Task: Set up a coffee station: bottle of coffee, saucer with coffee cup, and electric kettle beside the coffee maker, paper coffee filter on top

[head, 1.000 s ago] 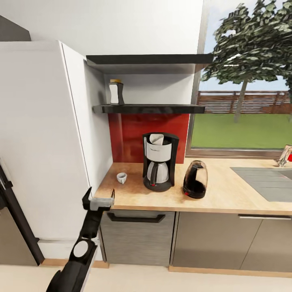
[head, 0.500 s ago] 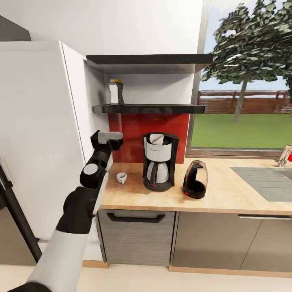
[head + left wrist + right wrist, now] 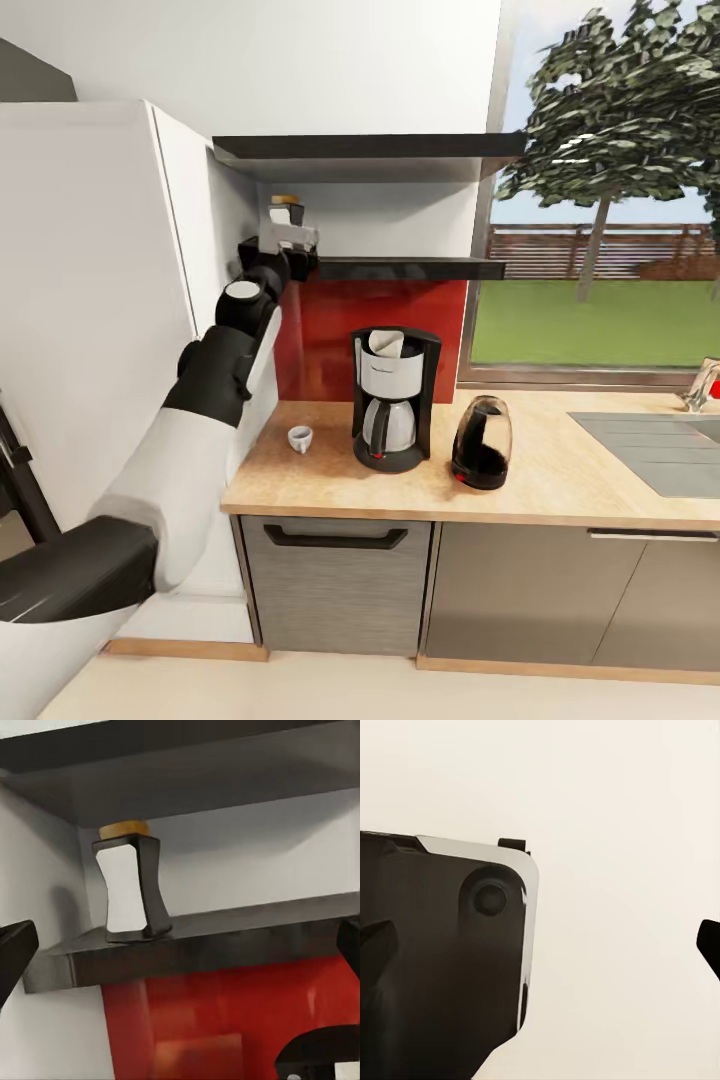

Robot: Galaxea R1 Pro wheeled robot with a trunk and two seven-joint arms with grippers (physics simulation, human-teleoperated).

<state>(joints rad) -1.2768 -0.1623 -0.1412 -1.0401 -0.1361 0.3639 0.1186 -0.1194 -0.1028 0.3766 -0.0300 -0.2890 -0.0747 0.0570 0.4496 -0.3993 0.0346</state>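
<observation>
Head view: the bottle of coffee [image 3: 285,222] is mostly hidden behind the left tool [image 3: 290,240]; only the cap and upper part are seen. The bench [image 3: 560,480] is cut off at the right edge. Left wrist view: the fingertips [image 3: 13,949] are cropped by the frame edges.

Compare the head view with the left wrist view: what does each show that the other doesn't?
Head view alone: the kitchen countertop carrying the coffee cup and the electric kettle, plus the left arm. Left wrist view alone: the open left tool with its fingertips at the frame edges, bracketing the bottle. Both: the bottle of coffee upright on the kitchen shelf, the red backsplash, and the coffee maker.
</observation>
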